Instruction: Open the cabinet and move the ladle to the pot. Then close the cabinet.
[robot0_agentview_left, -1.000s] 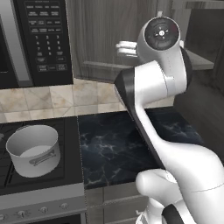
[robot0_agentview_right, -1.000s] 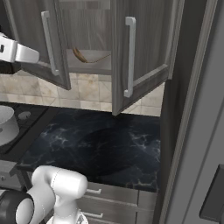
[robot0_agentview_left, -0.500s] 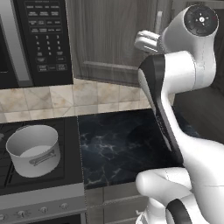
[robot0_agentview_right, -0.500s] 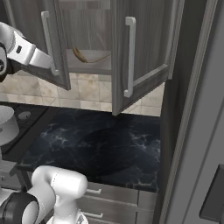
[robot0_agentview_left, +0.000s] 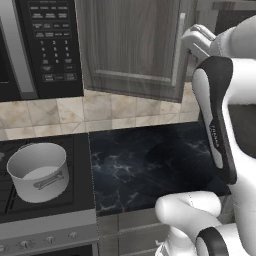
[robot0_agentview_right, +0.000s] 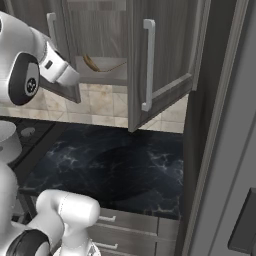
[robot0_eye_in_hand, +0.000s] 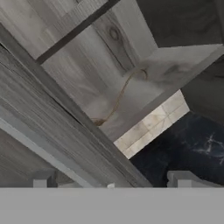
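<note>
Cabinet (robot0_agentview_right: 165, 60) standing open on both doors, so judging the opening step done and the fetching of the ladle (robot0_agentview_right: 102, 65) now in hand. Hovering the claw (robot0_eye_in_hand: 111, 183) up at the cabinet mouth, beside the left door, with jaws spread wide and gripping nothing. Lying on the bottom shelf (robot0_eye_in_hand: 131, 87), well inside the opening: a slim ladle, thin wire-like brownish handle curving along the pale boards, darker brown bowl at one end in the right base view. Seen from the hand, showing as a fine bent line (robot0_eye_in_hand: 120, 94) running from a small hook near the back wall toward the shelf's front lip, with the bowl end hard to make out. Needing next, by this reading, a reach forward past the left door edge and down to the shelf, lining the jaws across the thin handle before closing; calling for care, since so slight a wire could slip or lie too flat against the board for the tips to get under. Waiting well apart, down on the stove at the left: the pot (robot0_agentview_left: 39, 171), wide, light grey, upright, pale inside, with nothing in it and a flat loop handle on its side. Leaving the dark marble tabletop (robot0_agentview_left: 150, 160) between stove and cabinet to cross.
</note>
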